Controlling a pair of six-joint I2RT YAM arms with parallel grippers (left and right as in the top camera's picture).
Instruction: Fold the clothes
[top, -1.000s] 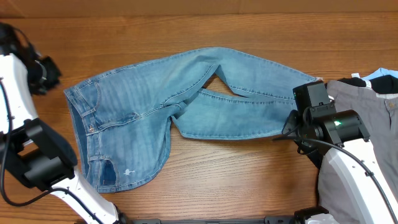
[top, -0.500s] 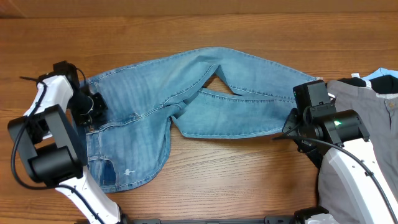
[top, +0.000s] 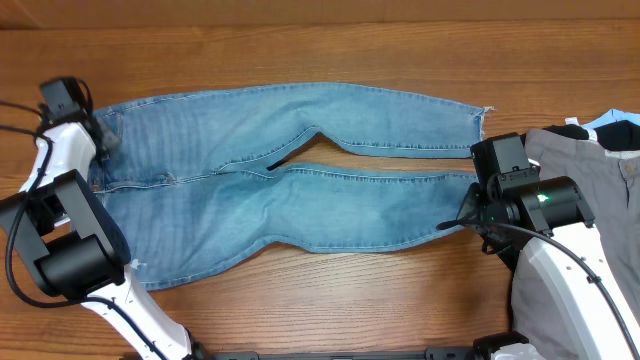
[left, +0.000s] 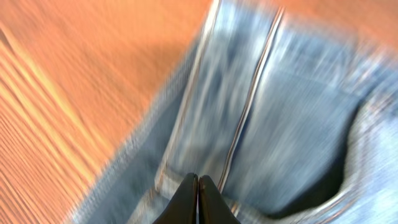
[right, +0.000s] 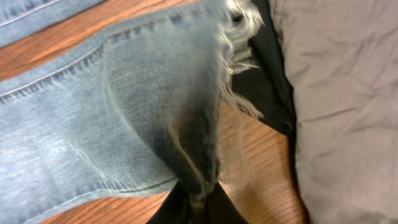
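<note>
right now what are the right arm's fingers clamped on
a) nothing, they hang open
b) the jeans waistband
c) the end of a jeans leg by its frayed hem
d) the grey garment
c: in the right wrist view the right fingers pinch a fold of the jeans leg just beside its frayed hem, while the grey garment lies outside the grasp.

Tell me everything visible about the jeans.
The jeans are light-blue faded denim, lying stretched out lengthwise on the wooden table, waist to the left, both legs side by side running right, with frayed ankle hems. The left gripper pinches the waist end; the right gripper pinches the nearer leg's hem, beside a grey garment.
</note>
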